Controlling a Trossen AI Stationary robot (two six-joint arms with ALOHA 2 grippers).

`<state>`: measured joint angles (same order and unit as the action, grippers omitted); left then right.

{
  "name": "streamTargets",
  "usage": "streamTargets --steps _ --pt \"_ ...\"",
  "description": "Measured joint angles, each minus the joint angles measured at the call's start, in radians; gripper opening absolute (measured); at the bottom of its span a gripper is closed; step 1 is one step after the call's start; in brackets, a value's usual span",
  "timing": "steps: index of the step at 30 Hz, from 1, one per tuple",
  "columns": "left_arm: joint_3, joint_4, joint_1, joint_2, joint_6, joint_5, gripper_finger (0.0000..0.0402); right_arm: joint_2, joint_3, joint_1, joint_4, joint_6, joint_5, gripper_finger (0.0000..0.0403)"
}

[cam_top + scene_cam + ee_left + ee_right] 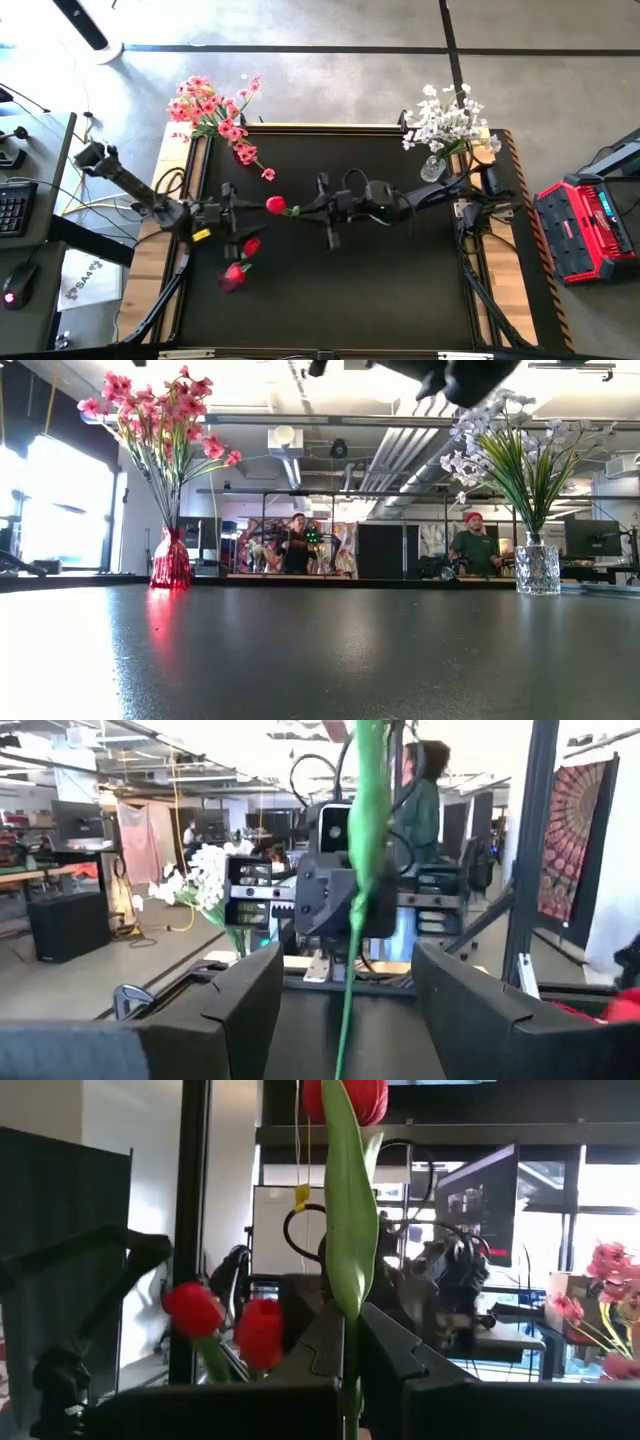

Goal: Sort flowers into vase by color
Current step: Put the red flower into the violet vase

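Observation:
Both arms hang high over the middle of the black table (400, 290). My right gripper (303, 211) (350, 1342) is shut on a red tulip (275, 205) (345, 1095) with a green leaf. My left gripper (240, 212) (345, 1010) faces it, open. Its fingers stand on either side of the tulip's stem (347, 990) without touching it. Two more red tulips (242, 260) (228, 1320) stand by the left arm; what holds them I cannot tell. Pink flowers (210, 105) stand in a red vase (170, 560) at the far left. White flowers (450, 120) stand in a clear vase (538, 565) at the far right. My right gripper pinches the red tulip's green stem (351, 1330) between its two fingers, just below the long leaf (350, 1230). The fingers reach level toward the table's left side. The tulip is lifted clear of the table, with its bud above and toward the left gripper and the stem's lower part hanging below.
A red toolbox (585, 230) sits off the table's right edge, and a desk with a keyboard and mouse (15, 290) off its left. In the low view the table surface between the two vases shows bare. People stand in the room beyond the far edge.

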<state>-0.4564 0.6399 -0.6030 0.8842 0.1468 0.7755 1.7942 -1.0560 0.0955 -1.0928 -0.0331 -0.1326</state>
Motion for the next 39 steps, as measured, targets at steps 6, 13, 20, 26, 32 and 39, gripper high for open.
streamTargets --steps 6,13,20,26,32,39 --pt "-0.007 0.018 0.135 0.089 -0.032 -0.129 0.0211 0.059 -0.086 0.021 0.052 -0.049 0.036 0.0001" --pt "-0.048 0.017 0.172 0.133 0.07 -0.19 0.0211 0.06 -0.091 0.03 0.011 -0.08 0.13 0.0001" --pt "-0.051 -0.084 0.171 0.094 0.02 -0.15 0.0211 0.06 -0.091 0.034 0.032 -0.105 0.152 0.0" --pt "-0.051 -0.179 0.171 0.086 -0.052 -0.113 0.0211 0.06 -0.091 0.058 0.052 -0.134 0.237 0.0" --pt "-0.05 -0.42 0.174 0.088 -0.247 -0.281 0.0211 0.037 -0.091 0.102 0.251 -0.126 0.458 0.0" --pt "-0.05 -0.606 0.184 0.174 -0.493 -0.478 0.0211 -0.034 -0.091 0.185 0.467 -0.103 0.684 0.0"
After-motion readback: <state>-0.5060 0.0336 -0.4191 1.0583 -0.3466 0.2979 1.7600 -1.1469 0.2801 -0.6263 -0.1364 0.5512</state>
